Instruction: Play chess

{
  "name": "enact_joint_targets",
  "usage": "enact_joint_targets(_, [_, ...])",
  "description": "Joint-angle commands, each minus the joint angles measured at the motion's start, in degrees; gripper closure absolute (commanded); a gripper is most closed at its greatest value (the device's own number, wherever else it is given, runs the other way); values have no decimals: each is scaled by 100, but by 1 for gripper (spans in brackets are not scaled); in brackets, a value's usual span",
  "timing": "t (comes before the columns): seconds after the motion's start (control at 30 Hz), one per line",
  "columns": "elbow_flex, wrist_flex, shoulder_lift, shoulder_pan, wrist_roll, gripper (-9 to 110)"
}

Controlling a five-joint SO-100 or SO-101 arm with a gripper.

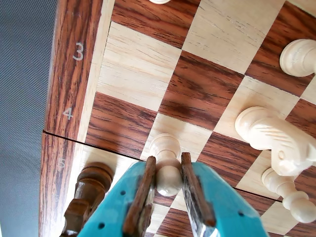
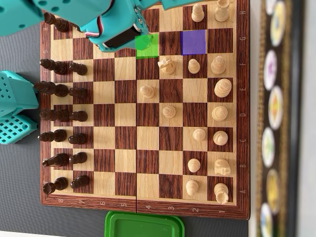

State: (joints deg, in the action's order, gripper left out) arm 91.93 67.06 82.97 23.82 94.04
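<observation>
In the wrist view my teal gripper is shut on a light wooden pawn, its brown pads pressing the pawn's neck from both sides. The pawn's base sits over a light square of the wooden chessboard, beside the fold line near the rim number 4. I cannot tell whether the base touches the board. In the overhead view the gripper is at the board's top edge over a green-tinted square. A purple-tinted square lies two squares to its right.
A light knight leans close on the right, with a light pawn below it and another farther off. A dark piece stands just left of the jaws. Dark pieces line the board's left side. A green lid lies below the board.
</observation>
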Motion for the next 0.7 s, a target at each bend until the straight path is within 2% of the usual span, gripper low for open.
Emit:
enact_joint_targets(0.0, [-35, 0, 44, -35, -26, 94])
enact_joint_targets(0.67, [44, 0, 35, -44, -44, 94])
